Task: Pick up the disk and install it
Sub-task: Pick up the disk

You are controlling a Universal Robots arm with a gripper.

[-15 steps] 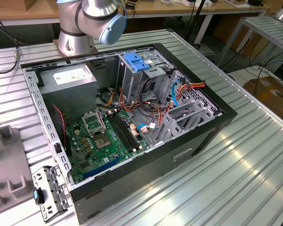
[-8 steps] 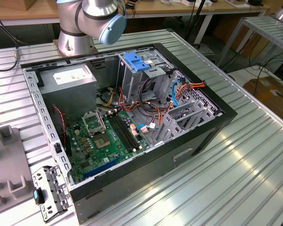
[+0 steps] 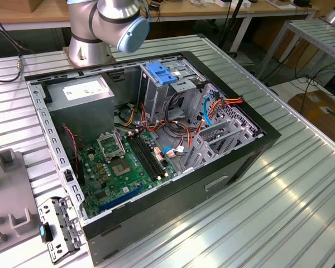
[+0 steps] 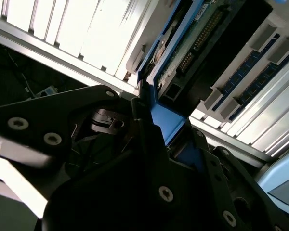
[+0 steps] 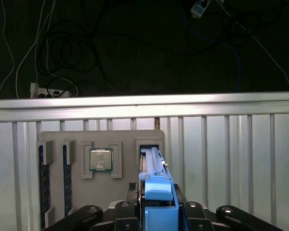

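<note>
While my gripper (image 5: 159, 210) pinches the disk (image 5: 154, 166) by its blue near end, it stands on edge in the grey tray's (image 5: 77, 139) slot just beside the CPU (image 5: 100, 159), long axis running straight away from the jaws toward the far rail (image 5: 144, 102).

Harsh glare on table (image 4: 77, 29), dark foreground

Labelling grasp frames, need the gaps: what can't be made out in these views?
- Silver hard disk in its blue plastic frame: edge-on in the first wrist view, so its label face is hidden. In the second wrist view the black gripper covers much of it.
- Grey moulded tray: cut off by the exterior view's left edge.
- Silver-and-blue robot arm: cut off by the exterior view's top edge.
</note>
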